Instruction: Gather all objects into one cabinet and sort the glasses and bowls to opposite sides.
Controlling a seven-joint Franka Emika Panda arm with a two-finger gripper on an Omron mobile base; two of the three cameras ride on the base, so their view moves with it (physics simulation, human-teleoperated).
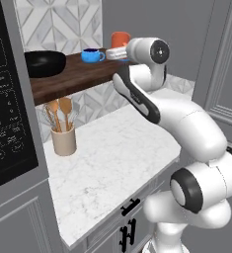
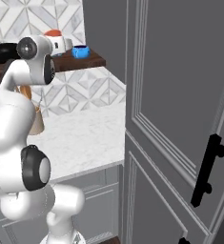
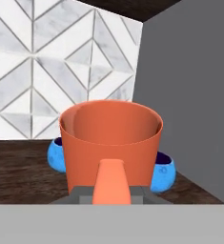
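Two blue cups flank the scene's centre in the hand view: nearest us the hand [image 1: 118,53] meets the orange-red mug [image 3: 111,145] at its handle, though we cannot tell whether the fingers are closed on it. Behind the mug sit one blue cup [image 3: 57,155] and a second blue cup [image 3: 162,171] on the dark shelf [image 1: 78,76]. Farther along the shelf we see the black bowl [image 1: 44,63], above the tabletop [image 1: 112,153] with its utensil holder [image 1: 63,140].
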